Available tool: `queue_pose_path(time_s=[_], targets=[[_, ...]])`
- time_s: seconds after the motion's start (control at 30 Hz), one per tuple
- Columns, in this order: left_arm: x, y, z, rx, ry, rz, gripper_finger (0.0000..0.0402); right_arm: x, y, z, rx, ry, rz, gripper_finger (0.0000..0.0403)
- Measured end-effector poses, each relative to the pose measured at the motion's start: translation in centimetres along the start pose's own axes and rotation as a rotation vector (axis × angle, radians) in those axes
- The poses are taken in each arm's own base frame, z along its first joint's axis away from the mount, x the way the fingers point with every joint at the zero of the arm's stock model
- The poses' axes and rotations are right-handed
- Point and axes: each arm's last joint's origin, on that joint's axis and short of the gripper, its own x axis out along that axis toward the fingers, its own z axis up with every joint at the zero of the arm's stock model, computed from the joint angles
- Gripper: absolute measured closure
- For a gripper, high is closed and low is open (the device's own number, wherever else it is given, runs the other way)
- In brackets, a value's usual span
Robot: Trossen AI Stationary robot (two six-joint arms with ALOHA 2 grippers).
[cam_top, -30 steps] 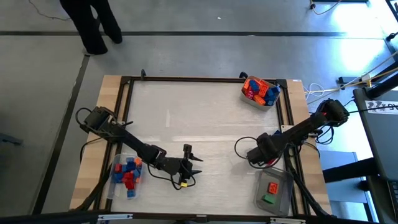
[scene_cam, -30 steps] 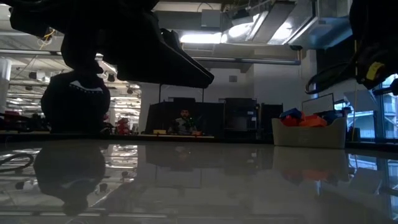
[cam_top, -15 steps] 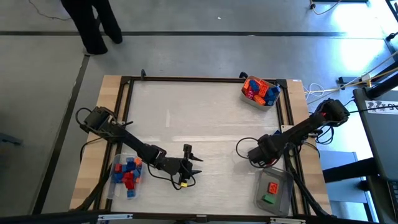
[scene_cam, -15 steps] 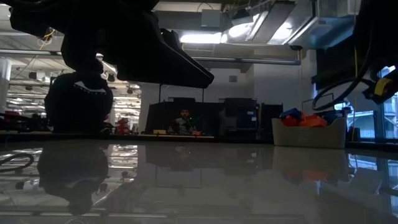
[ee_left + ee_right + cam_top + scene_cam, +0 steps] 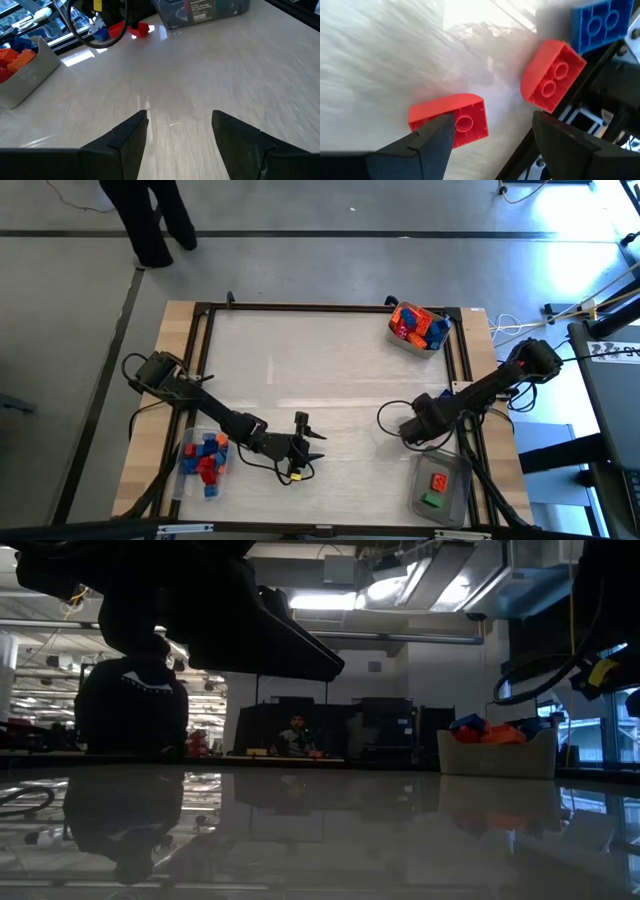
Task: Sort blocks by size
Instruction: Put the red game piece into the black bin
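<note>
Hovering low over the white table point(image 5: 330, 370), the right gripper point(image 5: 492, 137) has its fingers spread and empty. A red brick point(image 5: 452, 120) lies between the fingertips, its long axis crosswise to them, its hollow underside facing the camera. Just beyond, a second red brick point(image 5: 552, 75) and a blue brick point(image 5: 600, 22), cut off at the edge, rest against the table's dark frame. The left gripper point(image 5: 177, 135) waits, parted, over bare table. A person sits in the dim room behind.

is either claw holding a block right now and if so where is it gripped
No. The left claw is open over bare table. The right claw is open just above a red block, one finger near its edge, not gripping it.
</note>
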Motion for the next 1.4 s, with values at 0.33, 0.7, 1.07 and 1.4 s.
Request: queue_pose_path(time_s=[0.33,0.7,1.07,1.4], targets=[[0.0,0.0,0.0,0.0,0.0,0.0,0.0192,-1.7,1.3,1.3,-0.02,-0.13,0.1,0.0134],[0.0,0.0,0.0,0.001,0.001,0.0,0.0192,-3.2,2.7,3.4,-0.092,-0.203,0.251,0.0134],[0.0,0.0,0.0,0.0,0.001,0.0,0.0192,-5.5,4.0,2.0,-0.752,-0.342,0.275,0.0134],[0.0,0.0,0.0,0.001,0.002,0.0,0.0192,-2.9,3.3,1.9,-0.912,-0.366,0.151,0.0134]])
